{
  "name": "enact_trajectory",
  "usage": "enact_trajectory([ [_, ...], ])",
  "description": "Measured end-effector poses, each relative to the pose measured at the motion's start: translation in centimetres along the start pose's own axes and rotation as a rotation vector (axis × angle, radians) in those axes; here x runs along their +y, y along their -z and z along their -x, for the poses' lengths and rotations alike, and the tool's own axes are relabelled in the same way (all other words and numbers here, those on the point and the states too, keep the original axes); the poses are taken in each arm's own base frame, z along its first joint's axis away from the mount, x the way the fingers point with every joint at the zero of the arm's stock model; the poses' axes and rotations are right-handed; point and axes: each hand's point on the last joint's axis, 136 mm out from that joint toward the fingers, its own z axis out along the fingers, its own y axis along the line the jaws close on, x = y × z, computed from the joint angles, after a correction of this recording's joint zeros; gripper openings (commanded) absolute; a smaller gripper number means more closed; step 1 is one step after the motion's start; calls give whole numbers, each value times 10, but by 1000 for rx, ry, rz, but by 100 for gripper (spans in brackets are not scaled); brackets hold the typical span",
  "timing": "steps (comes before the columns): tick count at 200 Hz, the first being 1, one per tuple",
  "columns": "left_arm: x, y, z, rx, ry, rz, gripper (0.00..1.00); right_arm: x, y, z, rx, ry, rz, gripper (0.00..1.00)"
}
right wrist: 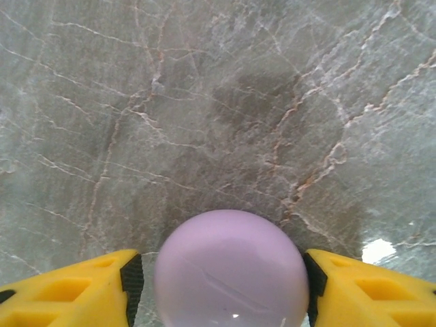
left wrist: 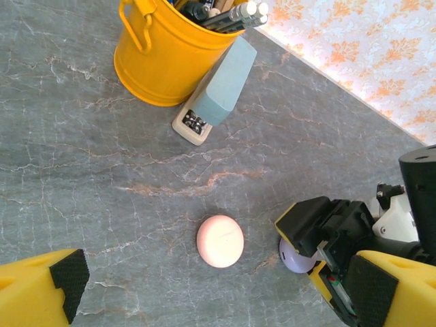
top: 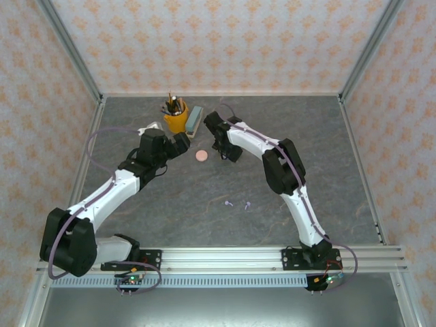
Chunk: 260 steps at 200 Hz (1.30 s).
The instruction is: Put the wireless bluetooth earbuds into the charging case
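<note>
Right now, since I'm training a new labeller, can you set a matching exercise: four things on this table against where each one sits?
Things
1. pink disc
2. lilac disc
3. stapler
4. earbuds

Places
A. beside the yellow bucket
B. between the fingers of the right gripper
C. loose on the table, nearest the arm bases
D. lying free just ahead of the open left gripper

Pairs: 1-D, 2-B, 3-A, 4-C
</note>
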Motion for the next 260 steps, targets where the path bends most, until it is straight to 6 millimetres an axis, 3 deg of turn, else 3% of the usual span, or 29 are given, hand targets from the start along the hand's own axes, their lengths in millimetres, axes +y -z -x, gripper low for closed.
enact_trajectory([
  [20,-2,4,2,-4,4,-4,100,-3,0,-1,4,65,-9,49],
  [59,-7,9,7,-10,13,-18,100,-8,1,-3,0,232,2,47],
  [109,-23,15,15,2,23,-66,100,-45,10,-19,33,491,1,48],
  [139,-29,18,18,7,26,-80,100,-71,16,-30,71,613,-3,53],
  [159,-29,18,18,8,26,-77,100,-84,17,-36,108,662,-2,64],
  [207,-29,24,22,-6,22,-69,100,-96,18,-32,140,611,22,72],
  [260,-34,28,28,1,15,-64,100,-92,35,-28,133,302,41,72],
])
